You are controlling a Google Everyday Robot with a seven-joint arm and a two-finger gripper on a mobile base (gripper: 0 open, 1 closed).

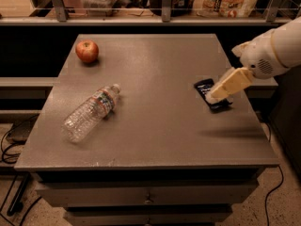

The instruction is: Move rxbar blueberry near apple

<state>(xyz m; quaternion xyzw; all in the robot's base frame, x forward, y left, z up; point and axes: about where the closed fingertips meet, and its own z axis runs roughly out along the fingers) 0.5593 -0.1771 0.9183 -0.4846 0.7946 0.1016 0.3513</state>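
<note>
In the camera view, the bar point(203, 84) lay flat near the right edge of the table point(160, 131). The gripper point(214, 97) was on the right side, with its tip over the middle of the bar. I could not tell if it was gripping or spread apart. The apple point(87, 51) sat well apart, at the back left corner. A bottle point(91, 112) lay on its side at the left.

Grey table point(155, 142) with drawers point(146, 196), railed shelf point(136, 17) behind, speckled floor point(282, 213), cables point(8, 147) at left, dim light.
</note>
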